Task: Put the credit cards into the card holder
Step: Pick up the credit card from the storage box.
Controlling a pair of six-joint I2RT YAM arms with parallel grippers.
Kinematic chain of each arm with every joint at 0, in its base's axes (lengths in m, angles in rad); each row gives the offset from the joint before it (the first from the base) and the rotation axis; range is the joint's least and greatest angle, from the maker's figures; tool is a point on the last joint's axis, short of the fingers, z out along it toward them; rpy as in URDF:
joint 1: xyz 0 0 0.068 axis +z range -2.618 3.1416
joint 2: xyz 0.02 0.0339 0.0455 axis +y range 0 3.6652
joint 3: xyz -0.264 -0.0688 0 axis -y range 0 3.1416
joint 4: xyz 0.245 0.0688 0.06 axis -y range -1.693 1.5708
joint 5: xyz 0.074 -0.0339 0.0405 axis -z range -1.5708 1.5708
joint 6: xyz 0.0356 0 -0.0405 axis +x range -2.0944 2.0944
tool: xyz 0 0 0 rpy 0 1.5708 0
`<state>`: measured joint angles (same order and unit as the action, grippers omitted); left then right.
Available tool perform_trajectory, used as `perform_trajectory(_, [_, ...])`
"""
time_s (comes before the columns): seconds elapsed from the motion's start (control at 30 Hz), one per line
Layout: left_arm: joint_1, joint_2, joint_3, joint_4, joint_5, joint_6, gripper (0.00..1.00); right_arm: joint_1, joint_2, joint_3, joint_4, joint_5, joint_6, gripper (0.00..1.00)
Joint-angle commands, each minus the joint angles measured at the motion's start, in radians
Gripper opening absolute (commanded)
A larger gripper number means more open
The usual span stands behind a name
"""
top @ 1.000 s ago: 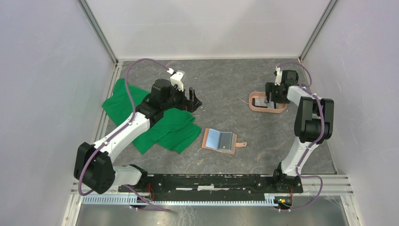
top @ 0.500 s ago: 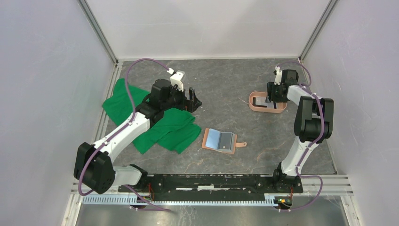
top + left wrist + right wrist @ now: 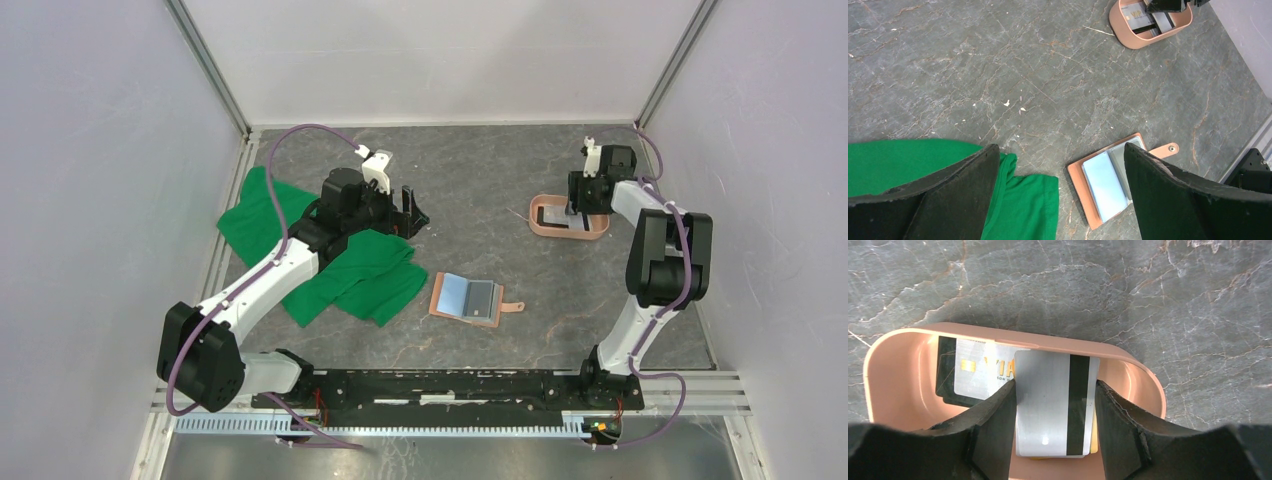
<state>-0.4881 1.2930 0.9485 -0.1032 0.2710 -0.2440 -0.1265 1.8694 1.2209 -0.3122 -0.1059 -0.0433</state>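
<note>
Right wrist: one credit card (image 3: 1048, 405) gripped, one tray (image 3: 895, 338).

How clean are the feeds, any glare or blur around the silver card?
Right wrist: sharp, one small glare spot on the card, tray interior partly shaded. Left wrist: table and wallet crisp. Top: even light, tray contents too small to read.

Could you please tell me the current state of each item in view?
Tan leather folding wallet: open, flat, pockets up.
Salmon-pink oval plastic tray: holding cards.
Silver black-striped plastic card: clamped over tray.
Green fabric cloth: crumpled.
Left pincer: open, empty.
Right pincer: shut on that card.
</note>
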Motion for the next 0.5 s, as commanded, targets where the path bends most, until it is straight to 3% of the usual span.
perform_trajectory(0.0, [0.006, -0.031, -0.002, 0.02, 0.003, 0.042, 1.0, 0.002, -0.061, 0.0, 0.022, -0.04, -0.016, 0.51])
perform_trajectory(0.47, [0.006, -0.027, -0.003, 0.022, 0.007, 0.042, 1.0, 0.002, -0.095, -0.009, 0.061, -0.123, -0.016, 0.52])
